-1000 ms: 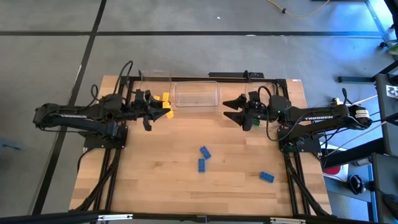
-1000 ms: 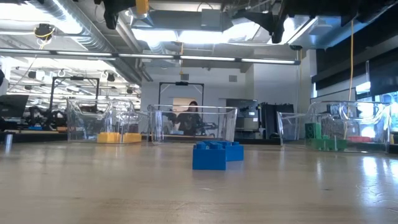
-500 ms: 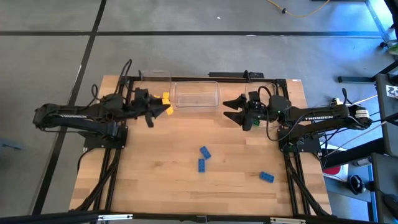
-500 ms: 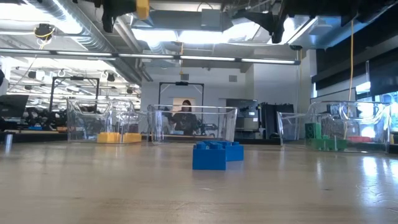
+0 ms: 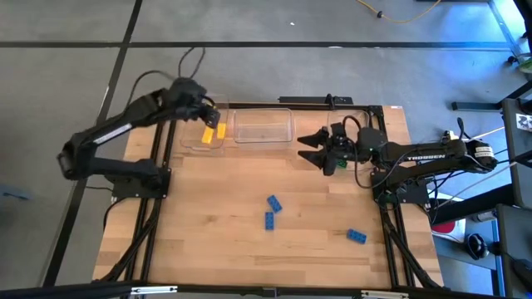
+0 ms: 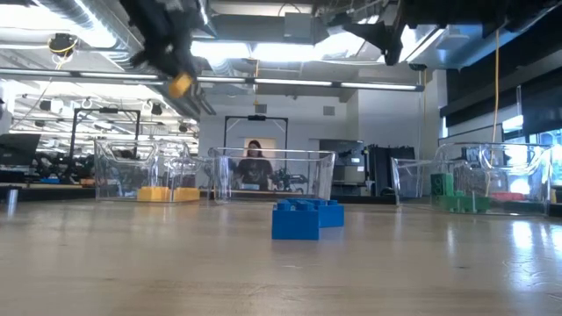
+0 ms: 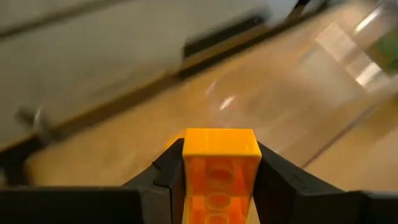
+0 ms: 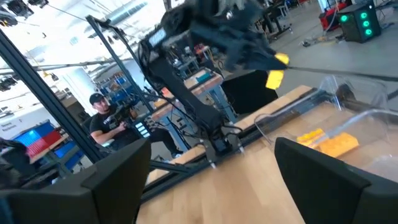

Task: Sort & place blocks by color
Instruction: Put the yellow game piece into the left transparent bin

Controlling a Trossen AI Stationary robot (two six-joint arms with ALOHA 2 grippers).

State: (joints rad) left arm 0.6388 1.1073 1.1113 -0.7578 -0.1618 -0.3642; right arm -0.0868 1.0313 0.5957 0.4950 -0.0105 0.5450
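Above left bin (image 5: 202, 137), left claw (image 5: 208, 131) grips yellow block (image 5: 209, 133); right claw (image 5: 309, 147) open, waiting.

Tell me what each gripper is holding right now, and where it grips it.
The left gripper pinches a yellow block by its two opposite sides, above the left bin. The right gripper is open and holds nothing.

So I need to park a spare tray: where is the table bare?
Bare: the front left, left of the paired blue blocks, and the strip between them and the bins. Crowded: the back edge, and front right near the lone blue block.
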